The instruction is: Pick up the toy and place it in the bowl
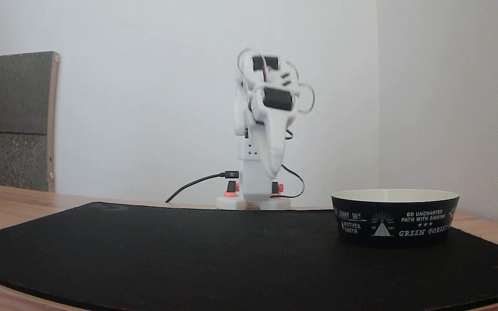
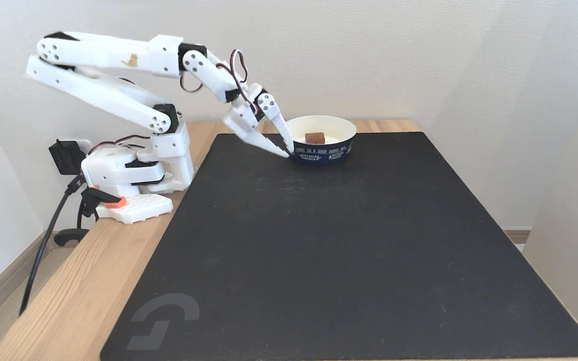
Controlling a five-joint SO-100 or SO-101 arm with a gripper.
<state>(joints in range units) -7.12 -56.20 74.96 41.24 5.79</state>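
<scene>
Fixed views put the small red bumpy toy block (image 2: 314, 137) resting inside the wide black cream-lined bowl (image 2: 341, 131), so I judge placement done. My white two-finger fingers (image 2: 286, 151) are closed and empty, just outside the bowl's rim at nine o'clock; the toy lies at their two o'clock. Risk: a careless withdrawal could clip the rim and shove the bowl across the black mat (image 2: 349, 250).

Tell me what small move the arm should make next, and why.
Probably just lift and pull the gripper back toward the base. The toy already lies inside the bowl, free of the fingers, and the empty gripper hangs low by the bowl's near wall, so a sideways swing could nudge the bowl.
</scene>
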